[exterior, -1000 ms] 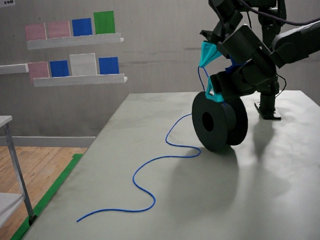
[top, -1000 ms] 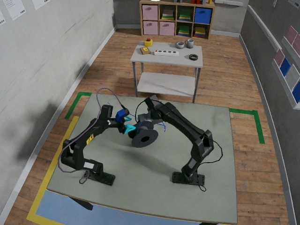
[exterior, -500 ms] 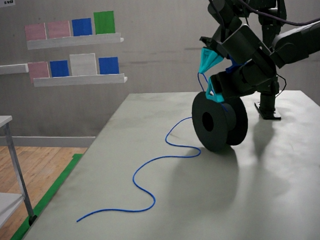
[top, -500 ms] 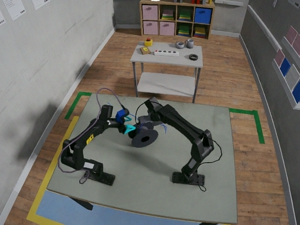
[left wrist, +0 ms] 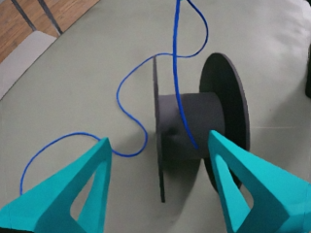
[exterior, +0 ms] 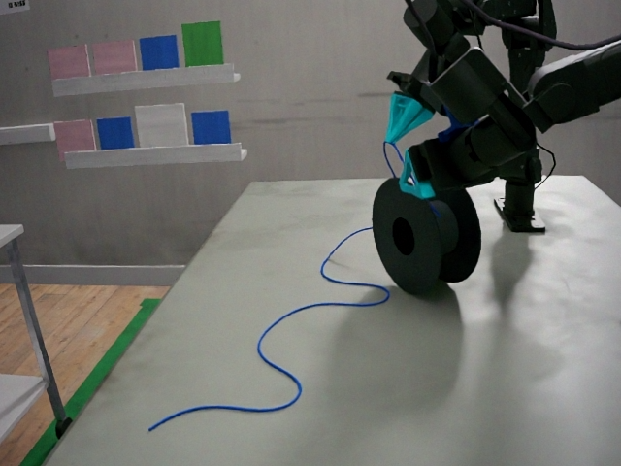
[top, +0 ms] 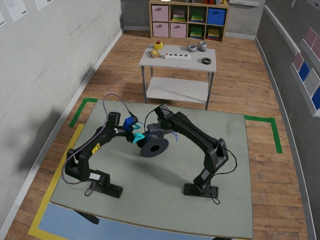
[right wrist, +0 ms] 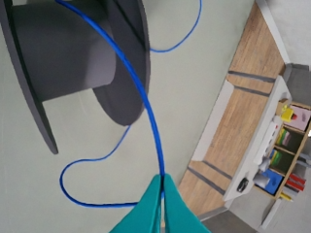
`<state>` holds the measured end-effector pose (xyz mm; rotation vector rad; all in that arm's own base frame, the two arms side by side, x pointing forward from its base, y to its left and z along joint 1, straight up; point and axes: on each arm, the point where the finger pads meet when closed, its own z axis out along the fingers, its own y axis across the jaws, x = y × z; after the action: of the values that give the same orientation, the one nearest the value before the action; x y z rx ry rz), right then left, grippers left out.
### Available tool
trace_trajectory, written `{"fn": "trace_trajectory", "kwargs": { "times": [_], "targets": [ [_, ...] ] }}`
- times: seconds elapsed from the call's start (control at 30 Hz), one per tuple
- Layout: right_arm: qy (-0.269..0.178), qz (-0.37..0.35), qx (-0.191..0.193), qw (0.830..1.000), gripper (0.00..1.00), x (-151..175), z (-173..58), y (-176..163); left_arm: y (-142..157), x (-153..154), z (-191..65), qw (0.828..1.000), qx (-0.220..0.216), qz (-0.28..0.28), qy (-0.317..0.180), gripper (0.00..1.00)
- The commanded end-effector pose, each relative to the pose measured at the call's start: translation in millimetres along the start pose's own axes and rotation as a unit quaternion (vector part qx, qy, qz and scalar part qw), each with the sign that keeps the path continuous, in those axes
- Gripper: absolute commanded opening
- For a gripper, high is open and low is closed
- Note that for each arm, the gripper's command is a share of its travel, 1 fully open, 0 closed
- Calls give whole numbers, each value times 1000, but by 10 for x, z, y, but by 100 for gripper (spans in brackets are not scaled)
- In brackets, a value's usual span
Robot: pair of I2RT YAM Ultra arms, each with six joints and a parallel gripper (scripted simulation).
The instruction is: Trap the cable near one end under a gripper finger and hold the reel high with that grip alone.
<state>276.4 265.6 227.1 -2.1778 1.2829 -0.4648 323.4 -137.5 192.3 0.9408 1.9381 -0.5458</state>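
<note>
A black reel (top: 147, 151) (exterior: 401, 263) (left wrist: 227, 91) (right wrist: 58, 52) stands on its flange rims on the grey table (top: 155, 201) (exterior: 501, 376). A thin blue cable (exterior: 258, 346) (left wrist: 175, 33) (right wrist: 147, 107) runs in loose curves over the table and up over the reel's hub. My right gripper (exterior: 389, 138) (right wrist: 162, 182) is shut on the cable near its end and holds it just above the reel. My left gripper (top: 136, 132) (left wrist: 158, 140) is open, with its teal fingers on either side of the reel's far flange and apart from it.
Both arm bases stand on the near half of the table (top: 108, 189). A small grey side table (top: 178, 64) with loose items stands beyond the far edge, and a cubby shelf (top: 188, 20) stands at the back wall.
</note>
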Motion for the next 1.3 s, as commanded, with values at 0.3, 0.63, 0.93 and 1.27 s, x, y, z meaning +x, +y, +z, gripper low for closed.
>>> {"fn": "trace_trajectory", "kwargs": {
  "times": [0.3,0.63,0.93,1.27],
  "targets": [
    [-5,9,25,1000,0,-16,-99,-51,53,-149,-50,1000,-2,7,-11,75],
    [-5,9,23,1000,0,-12,-75,-15,55,-158,-60,1000,-2,8,-11,75],
    [-7,14,35,999,0,-4,-129,-94,1,-155,-51,1000,0,13,-16,75],
    [-4,13,26,1000,0,18,-81,-26,-75,-43,-24,1000,7,6,-9,75]
  ]
}}
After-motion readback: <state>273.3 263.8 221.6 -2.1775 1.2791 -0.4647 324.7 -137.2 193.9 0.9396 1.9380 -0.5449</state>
